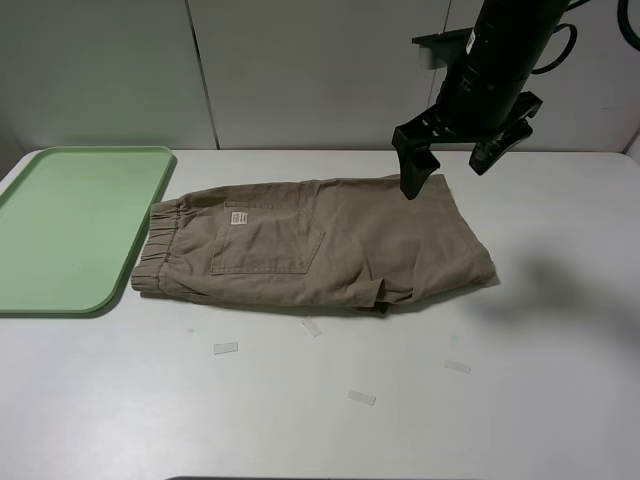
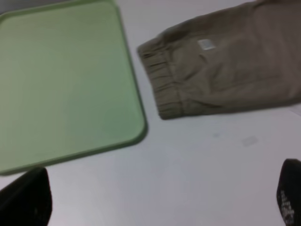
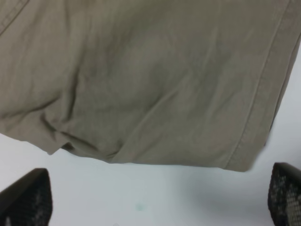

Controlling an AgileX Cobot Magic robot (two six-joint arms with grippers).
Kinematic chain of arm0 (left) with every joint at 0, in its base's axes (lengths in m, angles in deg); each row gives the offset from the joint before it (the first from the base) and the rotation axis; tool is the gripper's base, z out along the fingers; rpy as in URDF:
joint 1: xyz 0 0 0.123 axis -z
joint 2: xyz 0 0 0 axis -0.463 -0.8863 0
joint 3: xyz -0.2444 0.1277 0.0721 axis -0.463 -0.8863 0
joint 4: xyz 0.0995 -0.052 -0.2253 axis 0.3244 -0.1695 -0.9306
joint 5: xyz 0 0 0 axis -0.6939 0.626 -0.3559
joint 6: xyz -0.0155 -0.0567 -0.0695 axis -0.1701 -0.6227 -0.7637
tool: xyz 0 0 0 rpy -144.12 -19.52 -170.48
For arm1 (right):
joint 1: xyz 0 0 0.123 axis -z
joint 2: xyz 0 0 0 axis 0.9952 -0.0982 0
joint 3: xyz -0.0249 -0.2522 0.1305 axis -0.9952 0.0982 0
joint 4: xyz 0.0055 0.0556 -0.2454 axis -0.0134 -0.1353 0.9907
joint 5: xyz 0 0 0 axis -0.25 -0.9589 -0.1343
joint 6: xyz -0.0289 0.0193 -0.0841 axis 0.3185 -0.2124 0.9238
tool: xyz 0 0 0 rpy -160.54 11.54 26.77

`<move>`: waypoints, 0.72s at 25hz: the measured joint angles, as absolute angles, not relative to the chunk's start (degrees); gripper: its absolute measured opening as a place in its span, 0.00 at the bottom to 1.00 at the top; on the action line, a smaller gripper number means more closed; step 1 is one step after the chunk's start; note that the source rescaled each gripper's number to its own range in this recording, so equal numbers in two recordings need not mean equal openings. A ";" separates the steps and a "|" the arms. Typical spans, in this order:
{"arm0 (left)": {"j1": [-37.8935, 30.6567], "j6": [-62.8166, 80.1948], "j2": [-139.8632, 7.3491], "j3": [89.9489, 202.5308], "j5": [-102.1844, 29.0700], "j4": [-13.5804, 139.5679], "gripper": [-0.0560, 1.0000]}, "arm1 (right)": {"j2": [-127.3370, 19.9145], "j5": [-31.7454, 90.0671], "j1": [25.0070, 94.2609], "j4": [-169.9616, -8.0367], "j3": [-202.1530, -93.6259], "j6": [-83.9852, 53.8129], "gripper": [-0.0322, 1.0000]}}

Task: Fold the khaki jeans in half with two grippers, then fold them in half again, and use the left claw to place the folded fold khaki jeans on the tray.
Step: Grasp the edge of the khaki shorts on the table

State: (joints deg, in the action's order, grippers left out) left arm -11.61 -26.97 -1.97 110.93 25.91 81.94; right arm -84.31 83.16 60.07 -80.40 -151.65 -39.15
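Worktop: white, pale wall panels behind, clear tape scraps near front edge.
Khaki jeans: flat mid-worktop, legs stacked, so first fold likely done; waistband just beside tray, handy for the transfer.
Tray: mint green, at left, no cloth on it yet.
Right gripper: above hem end at far edge, jaws spread, gripping nothing; probably poised for second fold.
Left claw: outside high view; jaws spread wide over bare worktop near tray corner and waistband.

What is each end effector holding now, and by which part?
Nothing is held. The right end effector hangs open above the khaki jeans; the left end effector is open over the table beside the tray.
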 joint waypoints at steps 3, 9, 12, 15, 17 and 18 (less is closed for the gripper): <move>-11.61 -25.76 1.66 105.18 25.47 79.94 0.95 | -84.31 83.16 60.07 -80.40 -151.65 -39.15 1.00; -11.61 -25.76 3.41 98.51 20.50 78.52 0.92 | -84.31 83.35 60.07 -80.40 -151.65 -39.15 1.00; -11.61 -25.76 3.41 96.17 19.15 78.05 0.91 | -84.31 83.34 60.07 -80.40 -151.46 -39.15 1.00; -11.61 -25.76 3.70 95.08 19.42 77.52 0.91 | -84.31 83.34 60.07 -80.40 -150.25 -39.15 1.00; -11.61 -25.71 3.82 94.92 19.81 77.07 0.91 | -84.31 82.85 60.07 -80.40 -149.14 -39.15 1.00; -11.61 -25.37 3.88 94.92 19.81 77.02 0.91 | -84.31 82.61 60.07 -80.40 -148.47 -39.15 1.00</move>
